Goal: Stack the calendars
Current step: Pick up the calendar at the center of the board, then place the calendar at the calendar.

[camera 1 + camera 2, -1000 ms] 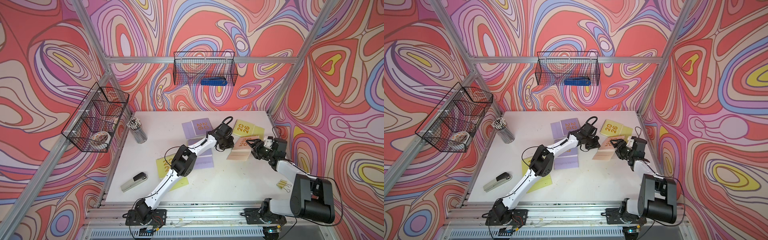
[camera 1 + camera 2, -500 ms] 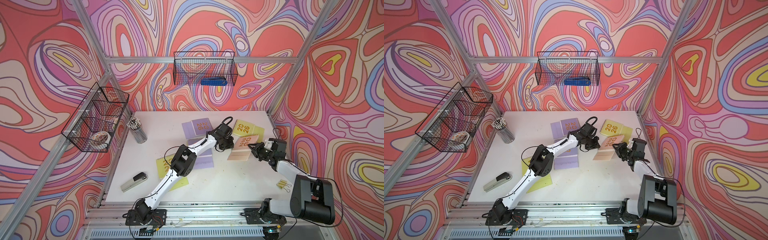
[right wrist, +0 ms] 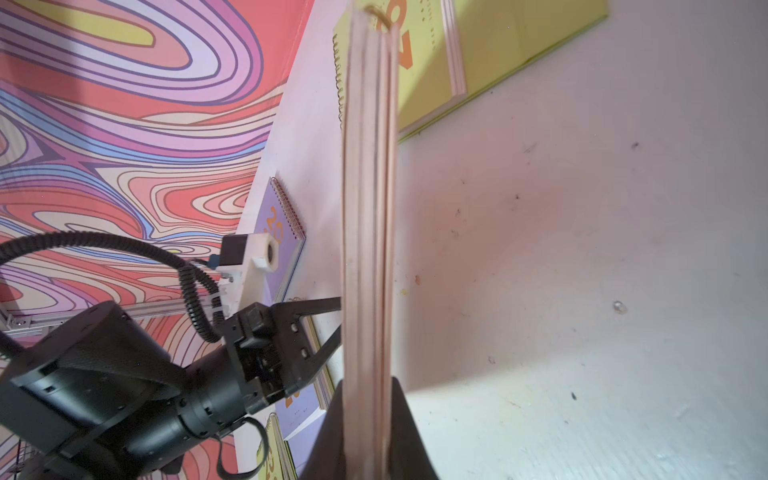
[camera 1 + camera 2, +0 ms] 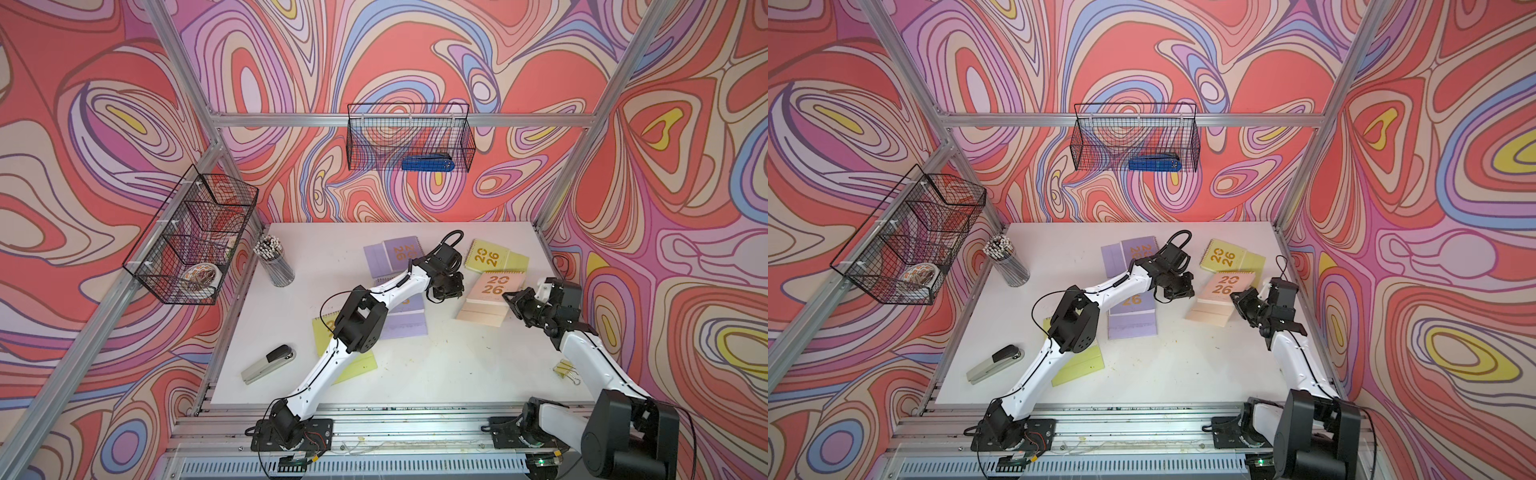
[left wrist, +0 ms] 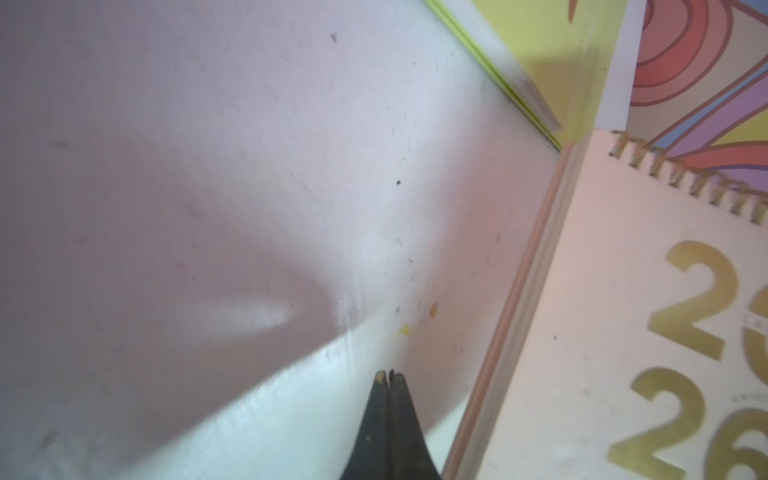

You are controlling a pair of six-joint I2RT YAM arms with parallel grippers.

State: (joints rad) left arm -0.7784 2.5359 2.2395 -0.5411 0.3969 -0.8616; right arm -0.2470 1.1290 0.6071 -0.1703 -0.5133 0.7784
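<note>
The right gripper is clamped on the edge of the peach calendar, right of centre in a top view. It is spiral-bound, with gold numerals, and touches a yellow-green calendar. The left gripper is pinched closed and empty. At upper centre, a black wire basket holds a blue oblong object. At left, a clear cup holds thin sticks.

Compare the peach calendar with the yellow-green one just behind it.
Colour: the peach calendar is pale pink-orange, the yellow-green calendar lime.
Grip: the right hand is shut on the peach calendar's edge; no hand holds the yellow-green calendar.
Place: the yellow-green calendar lies farther back, the peach calendar in front of it.
Both show gold "2026" covers and spiral binding.
</note>
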